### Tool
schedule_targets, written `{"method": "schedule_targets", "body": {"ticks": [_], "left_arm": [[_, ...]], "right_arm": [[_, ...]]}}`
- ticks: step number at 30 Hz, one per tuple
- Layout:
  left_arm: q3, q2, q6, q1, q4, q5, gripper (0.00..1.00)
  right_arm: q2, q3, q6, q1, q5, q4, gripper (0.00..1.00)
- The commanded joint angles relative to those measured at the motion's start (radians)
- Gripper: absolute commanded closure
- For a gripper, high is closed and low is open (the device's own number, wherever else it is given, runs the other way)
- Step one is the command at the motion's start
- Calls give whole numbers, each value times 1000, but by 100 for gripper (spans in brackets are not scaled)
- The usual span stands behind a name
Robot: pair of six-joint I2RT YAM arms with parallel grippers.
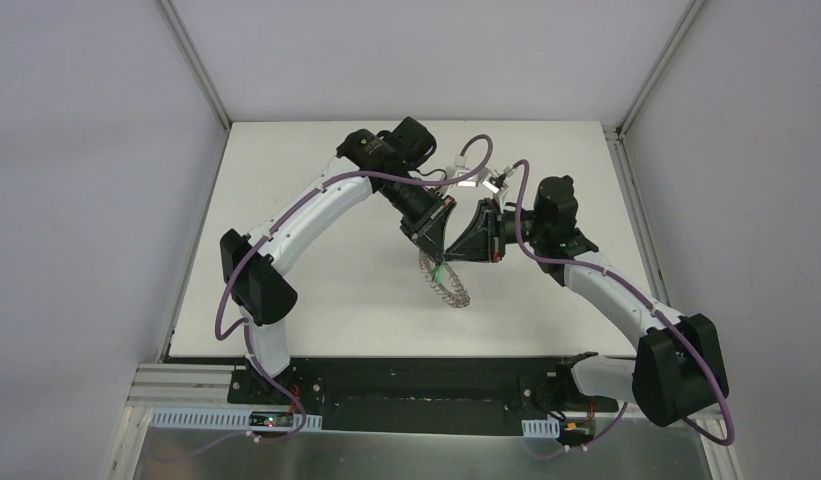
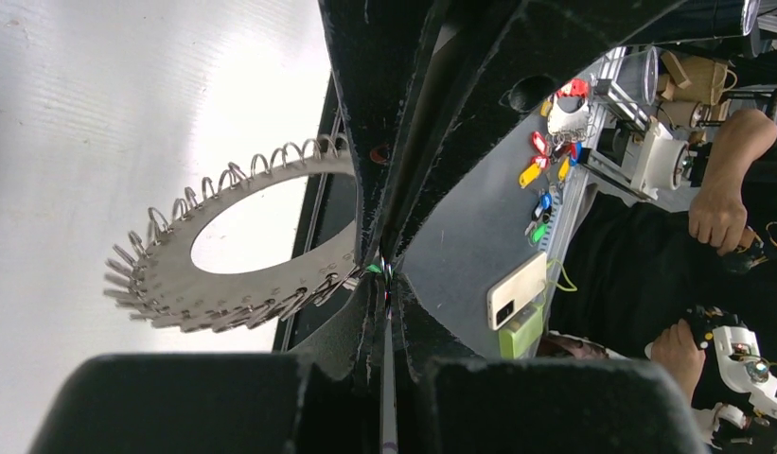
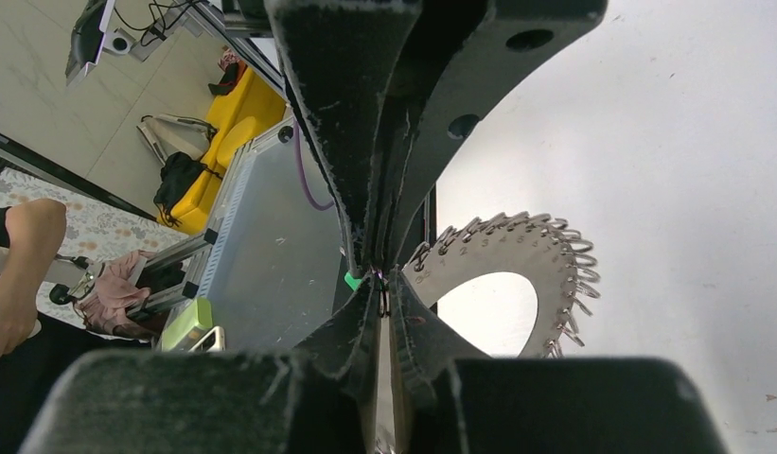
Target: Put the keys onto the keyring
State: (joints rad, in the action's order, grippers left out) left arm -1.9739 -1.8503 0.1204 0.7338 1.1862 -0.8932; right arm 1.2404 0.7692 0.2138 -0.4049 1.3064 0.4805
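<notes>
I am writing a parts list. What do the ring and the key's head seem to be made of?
Ring: probably metal. It is a flat grey plate with a dull sheen, and the wire loops on its edge glint. Key: the head looks like bright green plastic, evenly coloured, but only a tiny bit shows, so I am unsure.

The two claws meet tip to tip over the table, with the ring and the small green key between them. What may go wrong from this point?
1. The key is tiny, and only its green head shows at the right claw tips; it may slip out and fall to the table.
2. The left claw pinches only the keyring rim, so a push may twist the ring.
3. The claws stand tip to tip and may collide.
</notes>
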Motion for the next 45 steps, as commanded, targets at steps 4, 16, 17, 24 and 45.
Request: {"method": "schedule_targets", "body": {"ticks": [4,16,17,24,45], "left_arm": [[-33,-3,9,7,7,-49,100],[48,89,95,-17,-72,-57,70],[59,95,95,-22,-78,-64,69],[141,131,91,-51,-150,-105,66],[156,107,89,-53,-194,-125,91]], "right_arm": [[4,51,-4,-8,20,22,100],[-23,50,5,21,13,32,100],[-27,48,6,24,13,33,100],[-38,46,15,39,14,41,100],[-33,33,36,47,10,71,100]]}}
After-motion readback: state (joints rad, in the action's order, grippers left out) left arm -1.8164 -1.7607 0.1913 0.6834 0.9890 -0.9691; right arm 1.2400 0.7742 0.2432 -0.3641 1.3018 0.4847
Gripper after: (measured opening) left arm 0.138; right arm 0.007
